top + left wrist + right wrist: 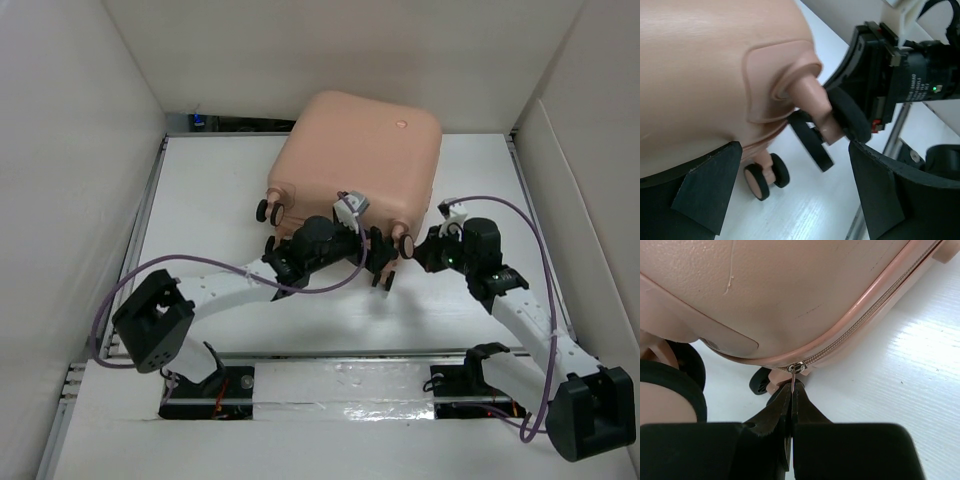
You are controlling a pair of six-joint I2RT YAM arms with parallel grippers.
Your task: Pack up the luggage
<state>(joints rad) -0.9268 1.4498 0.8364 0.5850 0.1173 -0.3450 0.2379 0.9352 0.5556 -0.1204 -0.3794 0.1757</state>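
The luggage [360,160] lies closed and flat on the white bench [200,200], toward 12 o'clock in the top view. Its wheeled edge faces 6 o'clock, toward the arms.

The left hand [377,262] reaches to that 6 o'clock edge and is spread wide. In its wrist view the two black fingers [705,190] stand far apart at the bottom corners. A pink wheel post [815,105] hangs in the gap between them, touching neither, so the hand grips nothing. A small pink-and-black wheel [765,177] stands on the bench behind, under the shell.

The right hand [420,248] sits at the shell's 5 o'clock corner, just beside the left hand. Its wrist view shows the fingers pressed together with no gap, pinching the thin metal zip pull [796,371] at their tips. The pull hangs from the slider on the zip [865,320], which curves round the corner and runs off toward 2 o'clock in that view. Another wheel [760,382] peeks out at 9 o'clock of the pull.
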